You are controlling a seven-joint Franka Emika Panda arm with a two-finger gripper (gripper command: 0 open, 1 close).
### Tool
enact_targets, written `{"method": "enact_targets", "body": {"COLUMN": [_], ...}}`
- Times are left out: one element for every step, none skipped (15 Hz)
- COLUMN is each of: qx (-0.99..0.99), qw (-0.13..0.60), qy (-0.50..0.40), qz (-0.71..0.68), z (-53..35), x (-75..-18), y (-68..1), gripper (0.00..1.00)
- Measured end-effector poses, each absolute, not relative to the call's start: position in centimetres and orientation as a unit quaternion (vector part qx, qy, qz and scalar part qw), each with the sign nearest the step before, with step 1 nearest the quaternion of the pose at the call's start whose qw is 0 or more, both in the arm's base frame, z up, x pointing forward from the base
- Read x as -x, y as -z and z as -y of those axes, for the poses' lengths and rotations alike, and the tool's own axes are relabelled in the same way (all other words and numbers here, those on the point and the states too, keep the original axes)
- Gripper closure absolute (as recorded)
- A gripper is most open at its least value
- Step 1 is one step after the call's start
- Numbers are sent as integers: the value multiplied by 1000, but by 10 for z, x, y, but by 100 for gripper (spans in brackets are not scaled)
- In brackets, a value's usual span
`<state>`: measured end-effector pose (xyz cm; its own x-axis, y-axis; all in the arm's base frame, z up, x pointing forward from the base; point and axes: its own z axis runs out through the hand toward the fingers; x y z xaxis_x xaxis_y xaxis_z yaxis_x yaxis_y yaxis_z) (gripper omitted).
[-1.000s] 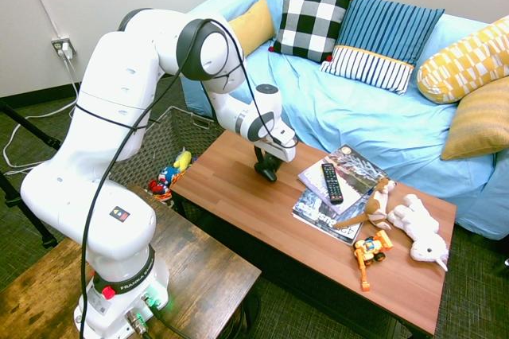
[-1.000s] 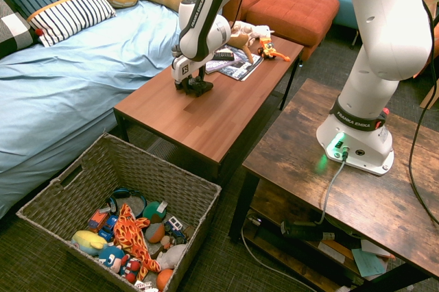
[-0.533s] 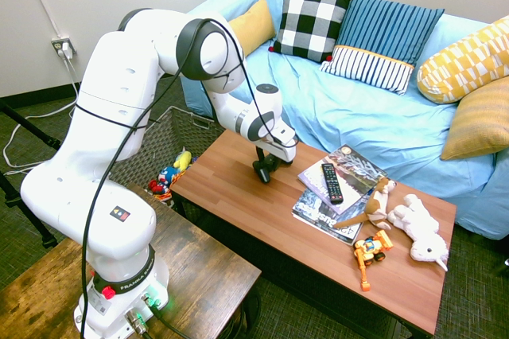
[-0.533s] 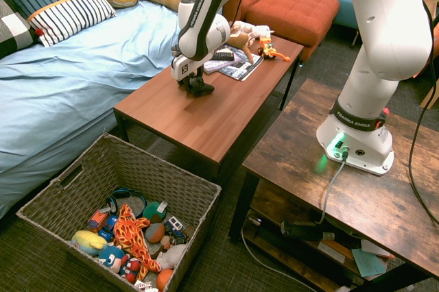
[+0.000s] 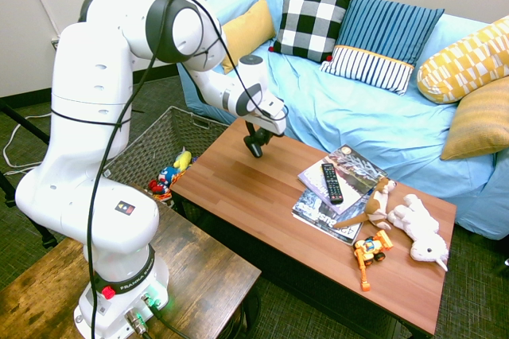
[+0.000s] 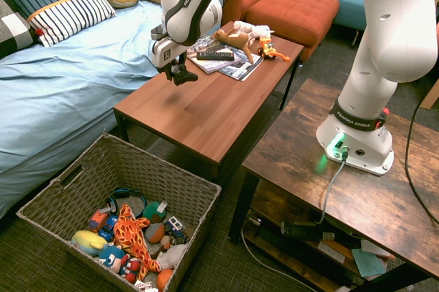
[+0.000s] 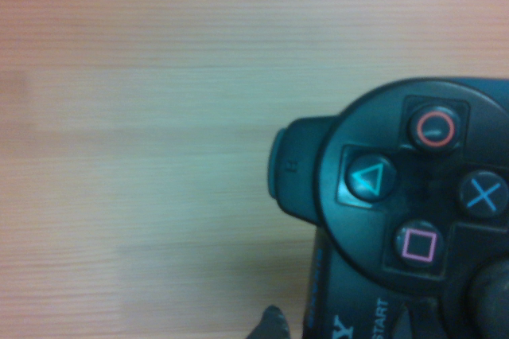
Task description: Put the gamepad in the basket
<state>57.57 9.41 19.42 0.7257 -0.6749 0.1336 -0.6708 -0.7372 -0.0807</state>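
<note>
Above the coffee table (image 5: pixel 262 196), gamepad (image 6: pixel 181 73) now clear of the wood where a second ago it sat, pinched in gripper (image 6: pixel 180 71), carried toward sofa-side edge; pick-up done, basket (image 6: pixel 82 186) on the floor next.

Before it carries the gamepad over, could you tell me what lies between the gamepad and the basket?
In the second exterior view, the gamepad, held in the tool, hangs above bare coffee table; only tabletop and its near edge separate it from the basket.
</note>
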Motion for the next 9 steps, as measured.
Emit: {"method": "enact_targets", "body": {"qx": [931, 934, 937, 941, 945, 949, 953, 956, 959], "qw": [15, 14, 13, 11, 7, 4, 2, -1, -3], "qy": [81, 85, 89, 90, 90, 89, 86, 84, 83], "qz": [-355, -347, -337, -326, -313, -302, -292, -281, -271], "z": [-118, -143, -168, -195, -223, -250, -276, -298, -317], "x": [-572, -567, -562, -555, -546, -536, -527, -519, -513], "y": [-204, -212, -218, -222, -223, -223, -220, -216, -210], "gripper": [100, 100, 100, 100, 100, 100, 100, 100, 100]}}
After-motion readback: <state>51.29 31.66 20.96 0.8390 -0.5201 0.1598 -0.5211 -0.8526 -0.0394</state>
